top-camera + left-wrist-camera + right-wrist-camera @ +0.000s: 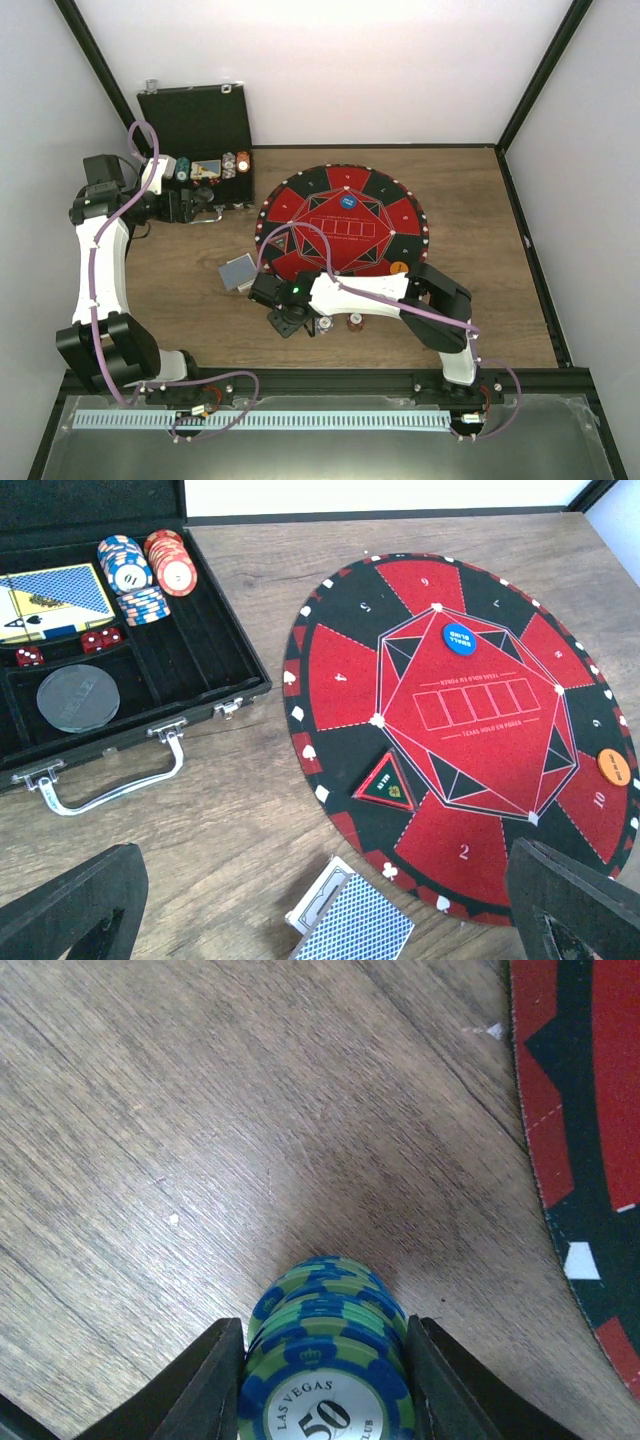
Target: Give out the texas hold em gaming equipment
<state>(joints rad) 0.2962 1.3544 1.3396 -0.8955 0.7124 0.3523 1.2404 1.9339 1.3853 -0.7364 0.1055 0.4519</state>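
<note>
My right gripper (325,1400) is shut on a stack of green-and-blue striped "50" poker chips (325,1340), held upright on the wood just left of the mat; in the top view it (290,318) is at the mat's near-left edge. A white chip (325,325) and a brown chip (354,322) lie beside it. A small pile of blue-backed cards (350,925) (237,272) lies left of the mat. A blue disc (458,638) and an orange disc (613,767) sit on the mat. My left gripper (328,865) (190,205) is open and empty, by the case.
The round red-and-black mat (300,195) (340,670) carries a triangular green marker (385,783). The open black case (215,630) (195,115) at the back left holds chip stacks (140,570), a card deck (50,600), red dice (100,638) and a dark disc (78,697).
</note>
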